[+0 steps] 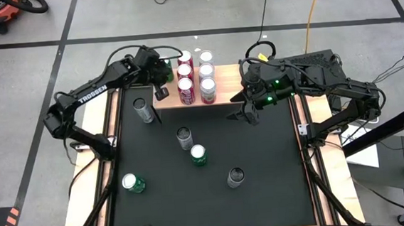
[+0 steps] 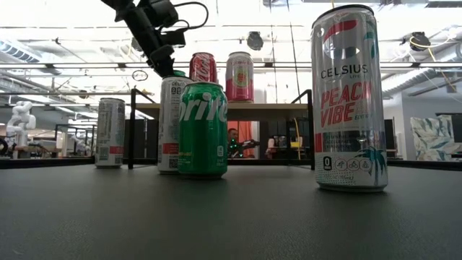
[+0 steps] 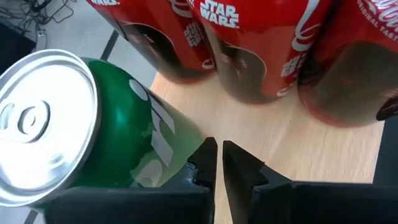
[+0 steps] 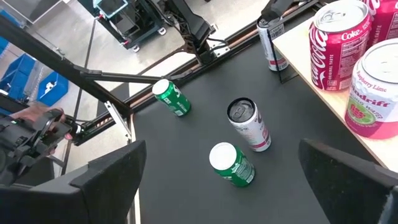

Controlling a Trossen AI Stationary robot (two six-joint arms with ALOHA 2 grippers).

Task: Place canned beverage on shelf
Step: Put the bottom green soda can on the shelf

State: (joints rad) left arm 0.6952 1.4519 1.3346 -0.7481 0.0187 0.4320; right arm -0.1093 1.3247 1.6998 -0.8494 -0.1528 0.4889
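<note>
Green can stands on the shelf at its left end, just beside the red cans, silver lid up. Left gripper sits just beside this can over the wood, its fingers nearly together with only a slit between them and nothing in them; the can looks set down and free. Right gripper hangs off the shelf's right front corner above the black mat, jaws spread wide, empty. Shelf load: two rows of red and pink cans plus the green one; room remains toward the right end. Off the shelf, on the mat in front: a tall slim silver can near the shelf's left leg, a slim can, two green cans, another slim can. Handling judgement: thin aluminium, rigid if full, smooth and slippery, dents under hard squeeze, slim ones tip easily. Best grip mid-body across the diameter, upright.
</note>
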